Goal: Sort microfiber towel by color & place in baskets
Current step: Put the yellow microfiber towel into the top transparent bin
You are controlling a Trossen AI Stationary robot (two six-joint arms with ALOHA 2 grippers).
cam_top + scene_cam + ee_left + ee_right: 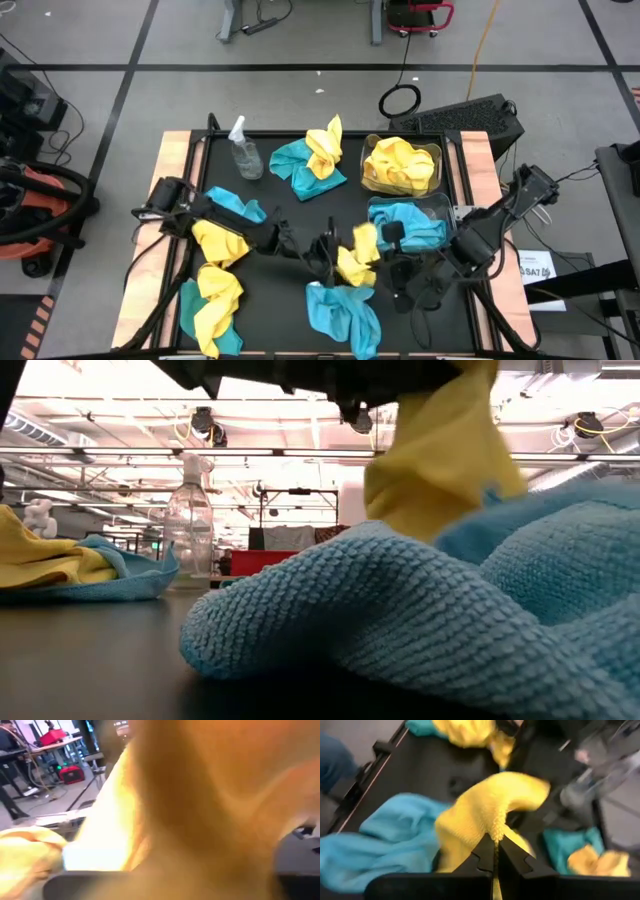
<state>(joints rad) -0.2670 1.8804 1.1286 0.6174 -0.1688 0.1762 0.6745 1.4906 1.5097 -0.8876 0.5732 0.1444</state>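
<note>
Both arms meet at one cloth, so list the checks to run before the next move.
1. Right gripper shut on yellow towel: ok.
2. Left gripper shut, but gripping that same towel: cannot tell; its wrist view is filled with yellow.
3. Yellow towel lifted clear of the teal towel below: cannot tell.
4. Yellow basket holds only yellow cloths: ok.

A black table (300,215) bears scattered towels (345,315), two baskets (372,150), a spray bottle (244,150).

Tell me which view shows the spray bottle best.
The low view: the spray bottle stands upright in full profile, unobstructed. The high view shows it small, from above. The right wrist view gives a blur; the left wrist view misses it.
</note>
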